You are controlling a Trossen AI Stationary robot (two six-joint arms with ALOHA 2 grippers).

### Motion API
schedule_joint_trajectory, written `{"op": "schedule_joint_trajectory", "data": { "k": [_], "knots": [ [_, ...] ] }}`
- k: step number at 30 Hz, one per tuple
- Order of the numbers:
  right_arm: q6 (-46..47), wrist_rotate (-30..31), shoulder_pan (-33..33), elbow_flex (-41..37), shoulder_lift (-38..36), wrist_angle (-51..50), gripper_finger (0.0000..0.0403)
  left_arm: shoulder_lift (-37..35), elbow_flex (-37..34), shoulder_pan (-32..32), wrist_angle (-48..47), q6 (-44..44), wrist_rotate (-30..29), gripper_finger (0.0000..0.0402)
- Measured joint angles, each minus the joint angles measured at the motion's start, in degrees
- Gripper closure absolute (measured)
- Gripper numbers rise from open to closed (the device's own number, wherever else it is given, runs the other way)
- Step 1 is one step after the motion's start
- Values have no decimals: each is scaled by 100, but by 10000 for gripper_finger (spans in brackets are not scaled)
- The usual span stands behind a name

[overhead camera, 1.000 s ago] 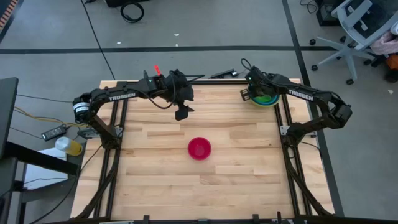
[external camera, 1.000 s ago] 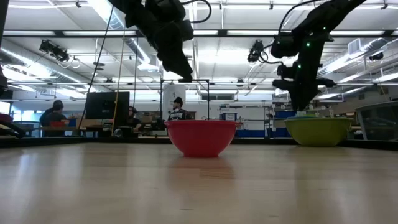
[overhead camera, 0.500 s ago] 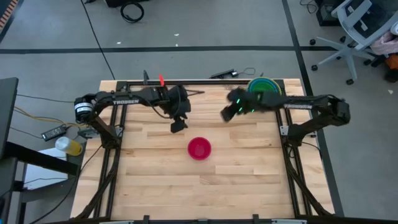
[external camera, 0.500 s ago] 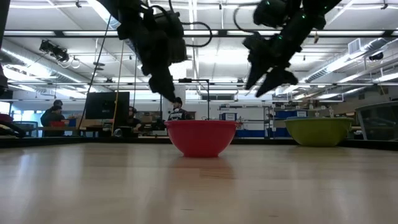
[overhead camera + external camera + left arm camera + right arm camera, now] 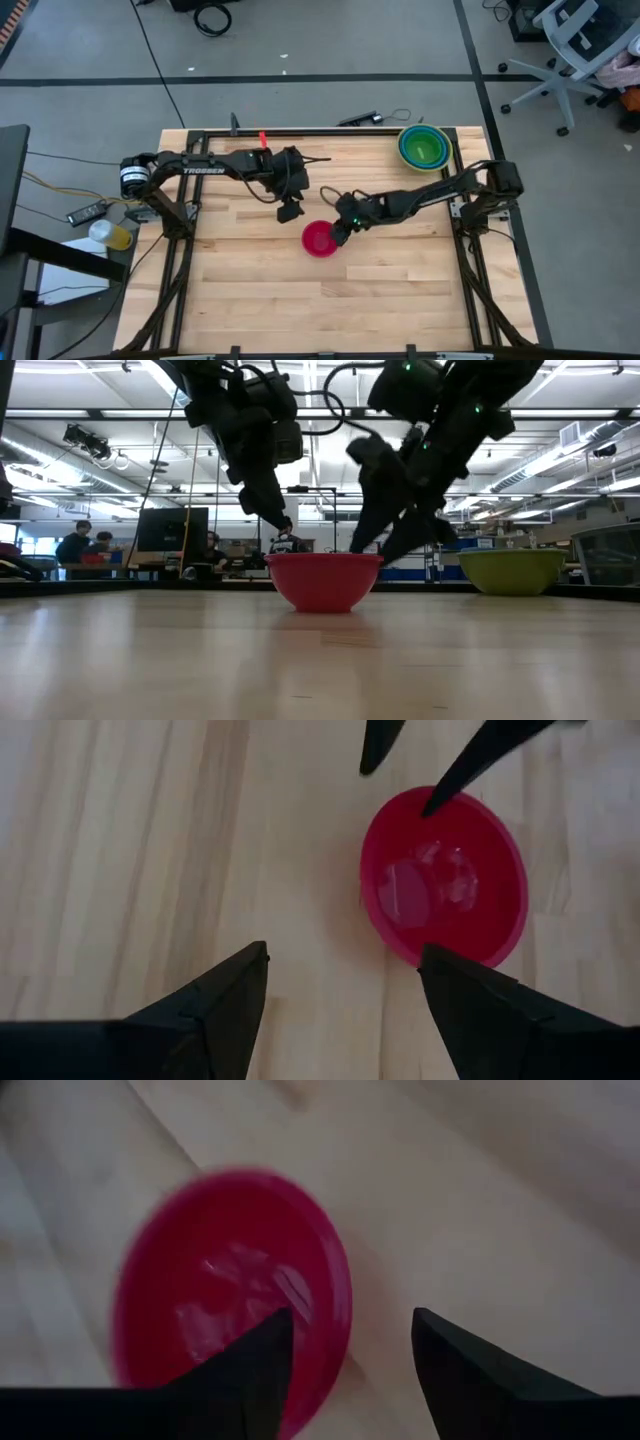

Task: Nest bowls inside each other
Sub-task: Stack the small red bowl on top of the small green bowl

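The small magenta bowl point(image 5: 320, 239) stands upright on its base at the table's middle. My right gripper point(image 5: 350, 1320) is open at the bowl's right rim, one finger point(image 5: 250, 1365) over the inside and the other point(image 5: 470, 1370) outside; no touch shows. My left gripper point(image 5: 340, 955) hangs open above the table just far-left of the bowl point(image 5: 445, 880). At the far right corner the large olive-green bowl point(image 5: 423, 147) stands with blue and lime-green bowls nested inside it.
The wooden table point(image 5: 250, 290) has bare room on its near half and left side. Both arms reach in over the far half and meet close together at the magenta bowl point(image 5: 322, 578). The olive bowl point(image 5: 510, 570) stands apart to the right.
My right gripper has swung from the bowl stack at the far right corner toward the table's left and near edge, turning and sinking to the magenta bowl's right rim. My left gripper has come down and toward the near edge, closer to the magenta bowl. The bowls have stayed put.
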Motion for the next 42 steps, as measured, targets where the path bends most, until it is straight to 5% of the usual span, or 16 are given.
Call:
{"op": "schedule_joint_trajectory", "data": {
  "k": [7, 14, 23, 29, 34, 42],
  "knots": [
    [220, -253, 72, 0, 484, 410, 222, 0, 0, -82, 41, -152, -92, 138],
    [249, -328, 26, 1, 353, 30, 381, 0, 0, -61, 29, -173, -260, 138],
    [1408, 1990, -685, 0, -1481, -2311, 383, -1, 0, 204, -150, -397, -431, 138],
    [2136, 3500, -1734, 7, -2904, -4701, 383, -2, 2, 389, -144, -399, -426, 138],
    [1566, 3569, -3005, -64, -3405, -5049, 383, -2, 2, 505, -36, -415, -425, 138],
    [1564, 2945, -4443, -617, -3174, -4677, 364, -4, 4, 617, 33, -444, -424, 138]
  ]
}}
